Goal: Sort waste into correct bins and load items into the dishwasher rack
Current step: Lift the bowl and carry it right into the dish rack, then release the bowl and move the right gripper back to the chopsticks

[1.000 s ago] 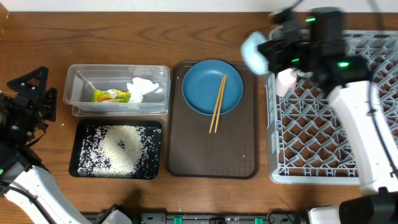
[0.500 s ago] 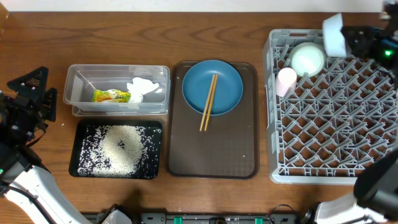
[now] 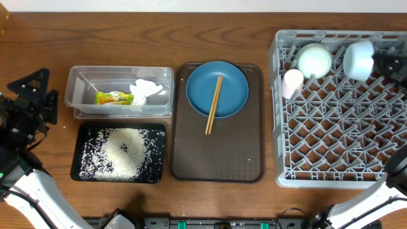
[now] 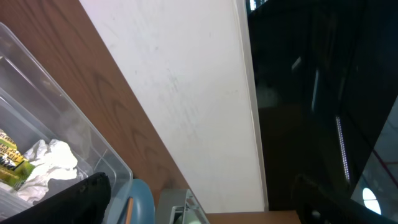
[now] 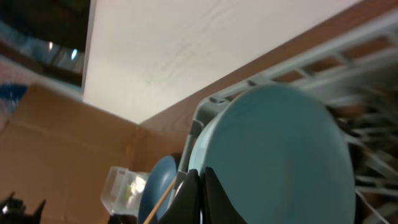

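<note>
Nearest, rice lies in the black tray, and the left gripper hangs with fingers spread. Midway, the dark blue plate and chopsticks sit on the brown tray. Farthest, the right gripper pinches the light blue bowl by its rim over the dishwasher rack (beside the mint bowl). This looks like the loading step; next, probably seat the bowl between pegs and let go.

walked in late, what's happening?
The right gripper is shut on the rim of a light blue bowl at the back of the grey plastic dishwasher rack, which holds a pale mint bowl and small pink cup. The dark blue plate, wooden chopsticks across it, sits on the brown tray. The left gripper is open.
</note>
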Tool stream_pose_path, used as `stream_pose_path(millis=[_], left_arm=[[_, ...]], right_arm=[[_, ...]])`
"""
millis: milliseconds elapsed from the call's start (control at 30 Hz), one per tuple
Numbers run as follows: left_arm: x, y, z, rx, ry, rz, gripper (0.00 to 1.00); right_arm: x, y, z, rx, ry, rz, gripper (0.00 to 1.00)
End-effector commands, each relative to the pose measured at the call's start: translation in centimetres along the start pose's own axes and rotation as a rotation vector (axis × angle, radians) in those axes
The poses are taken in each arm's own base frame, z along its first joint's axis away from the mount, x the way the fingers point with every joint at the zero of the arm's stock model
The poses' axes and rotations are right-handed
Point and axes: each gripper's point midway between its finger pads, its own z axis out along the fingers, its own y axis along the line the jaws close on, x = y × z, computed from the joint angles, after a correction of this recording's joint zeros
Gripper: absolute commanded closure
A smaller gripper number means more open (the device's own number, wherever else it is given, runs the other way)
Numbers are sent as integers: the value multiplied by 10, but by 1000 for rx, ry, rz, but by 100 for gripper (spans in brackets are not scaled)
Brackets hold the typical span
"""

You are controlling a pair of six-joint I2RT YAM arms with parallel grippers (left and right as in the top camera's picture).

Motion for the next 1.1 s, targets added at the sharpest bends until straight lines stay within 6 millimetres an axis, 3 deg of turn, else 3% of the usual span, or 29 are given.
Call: stream_pose_path(millis=[0,133,200,333,567,700,800,900,1067], left_arm=[[-1,-6,-1,11,4,13,5],[-1,-6,-1,11,4,13,5],[-1,-6,-1,11,4,13,5],[-1,-6,-1,11,4,13,5],[-1,-6,-1,11,4,13,5],[-1,-6,-1,11,4,13,5],[-1,-6,-1,11,4,13,5],[-1,-6,-1,11,4,13,5],[-1,-6,-1,11,4,13,5]], right_arm=[[2,-8,-10,-23,-9,55,99],[-1,-17,-23,9,-35,109,97],[-4,-29,-32,65,-61,189,89],[-10,-48,-54,145,-117,291,83],[-15,-69,-91,222,-208,443,56],[-18,-73,-102,234,-236,468,52],[-17,-72,-99,232,-227,461,53],[-15,-63,-81,220,-188,427,54],[-5,-26,-24,223,-67,286,55]])
